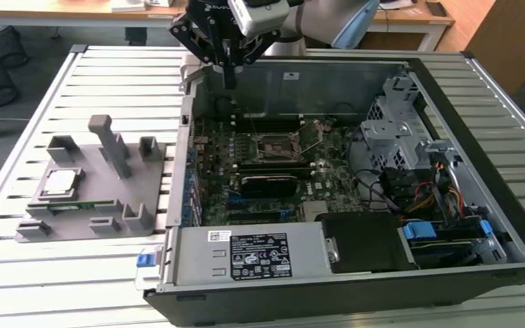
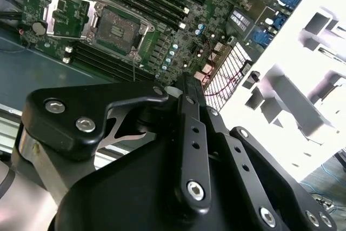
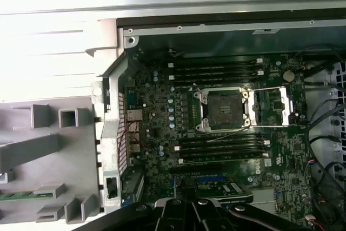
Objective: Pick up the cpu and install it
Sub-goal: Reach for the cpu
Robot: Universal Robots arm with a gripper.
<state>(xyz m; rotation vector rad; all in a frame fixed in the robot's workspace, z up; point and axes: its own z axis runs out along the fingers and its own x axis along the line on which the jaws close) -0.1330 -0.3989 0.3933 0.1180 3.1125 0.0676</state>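
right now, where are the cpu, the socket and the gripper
cpu (image 1: 63,182), exterior view, middle of its silver top
socket (image 3: 224,109), first wrist view, centre of its dark square
gripper (image 1: 230,83), exterior view, at its shut fingertips

Small flat square chip with shiny silver-grey metal top (image 1: 62,183), lying flat and face up, seated in a raised holder on the grey plastic fixture (image 1: 93,186). Just beside the green memory stick (image 1: 73,205). On the exterior view's left, well apart from the open black computer case (image 1: 354,78).
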